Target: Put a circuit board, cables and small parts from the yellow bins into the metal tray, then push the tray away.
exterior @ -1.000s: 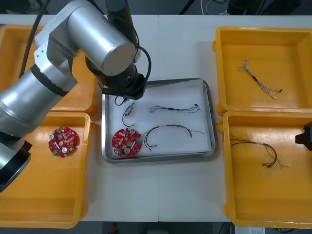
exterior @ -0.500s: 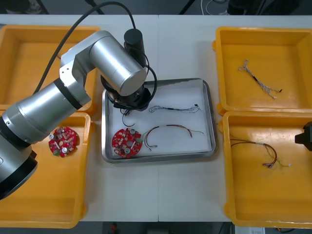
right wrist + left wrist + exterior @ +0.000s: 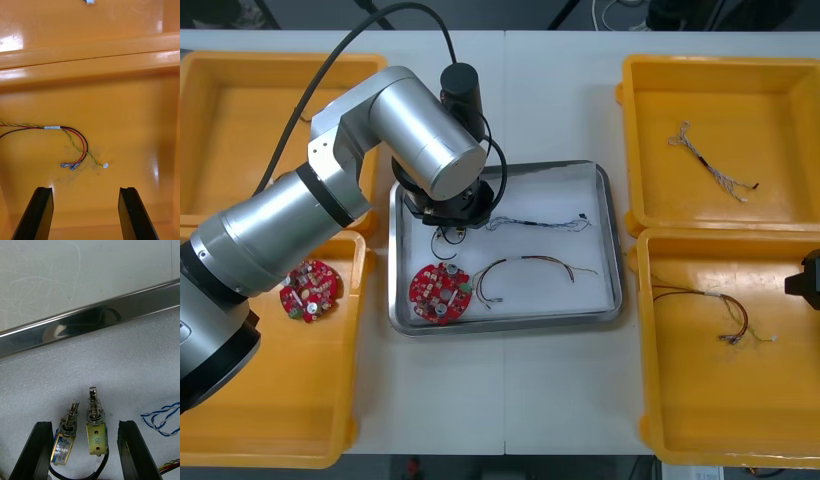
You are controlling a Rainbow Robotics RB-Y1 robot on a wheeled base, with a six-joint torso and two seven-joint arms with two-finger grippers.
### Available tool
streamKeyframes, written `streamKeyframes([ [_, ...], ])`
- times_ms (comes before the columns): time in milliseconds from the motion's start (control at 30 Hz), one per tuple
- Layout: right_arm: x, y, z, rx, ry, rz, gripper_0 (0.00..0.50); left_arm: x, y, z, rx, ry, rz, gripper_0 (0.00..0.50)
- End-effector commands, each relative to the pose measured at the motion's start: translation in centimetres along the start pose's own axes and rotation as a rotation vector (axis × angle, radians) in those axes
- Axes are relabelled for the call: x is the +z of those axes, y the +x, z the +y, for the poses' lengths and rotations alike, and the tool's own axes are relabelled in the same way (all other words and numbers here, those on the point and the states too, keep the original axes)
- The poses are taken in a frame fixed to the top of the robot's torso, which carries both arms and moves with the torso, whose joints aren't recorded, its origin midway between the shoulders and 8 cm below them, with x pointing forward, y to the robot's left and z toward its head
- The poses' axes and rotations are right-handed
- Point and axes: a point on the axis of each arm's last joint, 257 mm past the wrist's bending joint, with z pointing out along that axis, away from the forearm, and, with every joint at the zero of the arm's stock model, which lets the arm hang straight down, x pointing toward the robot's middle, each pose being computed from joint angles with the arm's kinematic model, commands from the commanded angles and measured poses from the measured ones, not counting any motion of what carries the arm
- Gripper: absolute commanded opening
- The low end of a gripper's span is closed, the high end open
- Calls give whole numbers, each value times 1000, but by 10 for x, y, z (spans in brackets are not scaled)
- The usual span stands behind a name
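My left gripper (image 3: 84, 425) hangs open low over the left part of the metal tray (image 3: 610, 250). Two small metal parts (image 3: 96, 427) (image 3: 65, 438) lie side by side on the white floor between its fingers (image 3: 37, 450), untouched. In the front view the left wrist (image 3: 450, 205) covers them. A round red circuit board (image 3: 440, 294) lies in the tray's near left corner. A blue and white cable (image 3: 538, 223) and a red and yellow cable (image 3: 530, 270) lie to its right. My right gripper (image 3: 84, 191) stands open over the near right bin (image 3: 740, 440), above a red and yellow cable (image 3: 71, 144).
A second circuit board (image 3: 310, 290) lies in the near left yellow bin (image 3: 270, 420). The far left bin (image 3: 240, 120) sits behind it. A thin cable (image 3: 710, 165) lies in the far right bin (image 3: 720, 80). The tray's shiny rim (image 3: 90, 322) runs just beyond the left fingers.
The left arm has swung from the tray's far left corner toward its middle and come lower, now covering the small metal part that lay in view. The right arm has not moved.
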Motion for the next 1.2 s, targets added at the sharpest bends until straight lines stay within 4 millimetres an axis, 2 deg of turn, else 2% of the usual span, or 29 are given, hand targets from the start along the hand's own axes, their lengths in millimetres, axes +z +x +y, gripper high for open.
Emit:
streamKeyframes([
  [33,-11,-3,-7,31,13,-29,500,-9,-6,-20,-30,41,-31,500],
  [300,-11,-3,-7,30,13,-30,500,-33,-18,3,-58,32,-33,500],
  [467,-13,-4,-5,14,13,-36,500,-63,-18,29,-63,11,-15,500],
  [633,-18,-5,7,-38,8,-53,500,-96,-15,53,-67,7,-3,500],
  [700,-22,-5,16,-81,7,-59,500,-112,-10,67,-73,3,-2,500],
  [800,-28,-5,31,-157,4,-70,500,-125,-5,86,-52,7,-8,500],
  [1033,-36,-1,71,-307,-77,-45,500,-148,-2,124,-17,24,-87,500],
  [1200,-44,1,109,-434,-161,-29,500,-159,12,155,-22,29,-116,500],
])
